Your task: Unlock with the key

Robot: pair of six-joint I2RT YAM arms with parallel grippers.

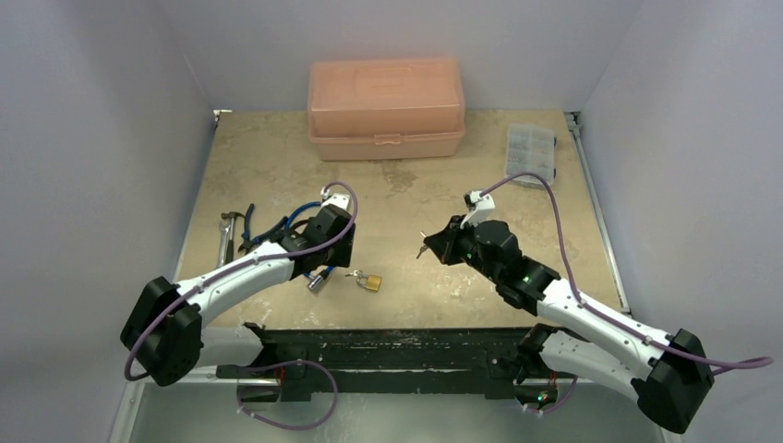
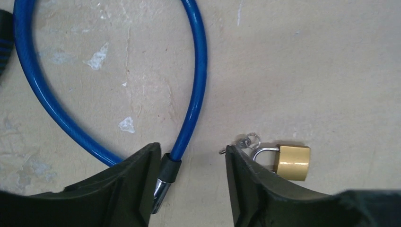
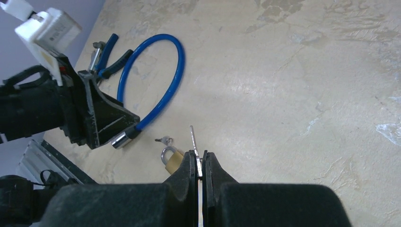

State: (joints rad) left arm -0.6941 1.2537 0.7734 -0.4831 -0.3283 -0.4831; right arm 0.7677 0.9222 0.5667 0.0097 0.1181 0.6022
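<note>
My right gripper [image 3: 199,158] is shut on a thin silver key [image 3: 192,137], whose blade sticks out past the fingertips above the table; it hovers right of the padlock in the top view [image 1: 427,247]. The small brass padlock [image 1: 369,281] lies on the table, also seen from the left wrist [image 2: 293,162] and right wrist [image 3: 172,158]. A second tiny key with a ring [image 2: 248,141] lies by its shackle. My left gripper [image 2: 191,150] is open and low over the table. The blue cable's [image 2: 196,85] silver end [image 2: 161,189] lies by its left finger, the padlock just outside its right finger.
A pink toolbox [image 1: 386,109] stands at the back centre and a clear parts box [image 1: 531,152] at the back right. Pliers and a wrench [image 1: 235,231] lie at the left by the cable loop. Side walls close in the table.
</note>
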